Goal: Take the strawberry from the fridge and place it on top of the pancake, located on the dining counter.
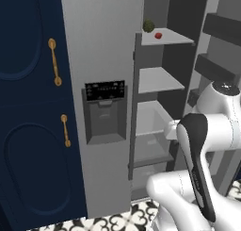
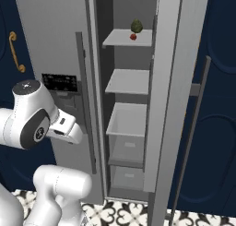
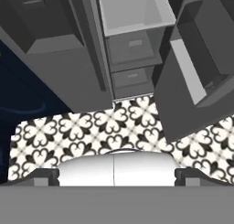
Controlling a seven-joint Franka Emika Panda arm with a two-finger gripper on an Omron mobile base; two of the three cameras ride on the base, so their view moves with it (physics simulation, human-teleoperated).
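The strawberry (image 1: pixel 158 35) sits on the top shelf (image 1: pixel 175 36) inside the open fridge (image 1: pixel 101 46), near the front edge of that shelf, just beside a larger dark green bumpy ball (image 1: pixel 148 26) that stands behind it and slightly to the left. In the right base view the strawberry (image 2: pixel 133 37) lies just in front of the green ball (image 2: pixel 136 26), the two touching or nearly so.

The arm is folded low in front of the fridge, well below the top shelf. The hand view looks down at the patterned floor tiles (image 3: pixel 137 122) and the lower drawers (image 3: pixel 132 45) of the fridge. The end effector's tips barely show at the bottom corners of that view, so I cannot tell whether it is spread or closed; nothing is seen between them.

The strawberry is likely very light, soft and easily bruised, with a rounded, slightly slick skin that may roll. A gentle pinch across its widest middle seems best, approaching from the front so the green ball is not pushed.

The black dispenser panel (image 1: pixel 105 90) carries small pale marks, too small to read. No brand or label is legible anywhere.
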